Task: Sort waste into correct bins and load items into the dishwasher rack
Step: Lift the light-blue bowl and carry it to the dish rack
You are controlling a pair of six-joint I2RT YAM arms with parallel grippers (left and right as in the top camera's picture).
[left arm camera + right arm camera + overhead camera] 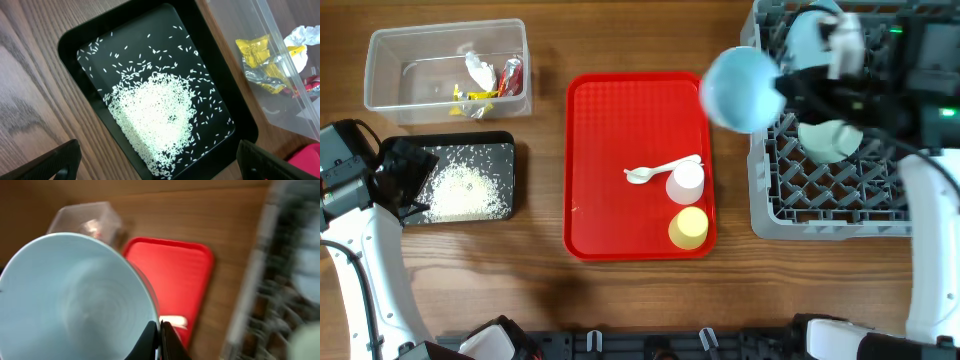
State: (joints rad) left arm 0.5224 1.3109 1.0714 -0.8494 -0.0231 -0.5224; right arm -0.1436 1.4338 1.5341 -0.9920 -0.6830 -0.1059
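My right gripper (783, 86) (160, 341) is shut on the rim of a pale blue bowl (742, 88) (75, 300), held in the air between the red tray (610, 140) and the grey dishwasher rack (820, 226). A mint bowl (830, 139) sits in the rack. On the red tray lie a white plastic utensil (660, 171), a white cup (686, 183) and a yellow cup (688, 228). My left gripper (408, 180) (160, 167) stands open over the black tray (508, 146) (70, 40), which holds rice (465, 192) (155, 110).
The clear tub (382, 60) (265, 95) at the back left holds a yellow wrapper (255, 47), a red wrapper (512, 74) and white tissue (476, 66). The rack fills the right side, its pegs upright. The right wrist view is blurred.
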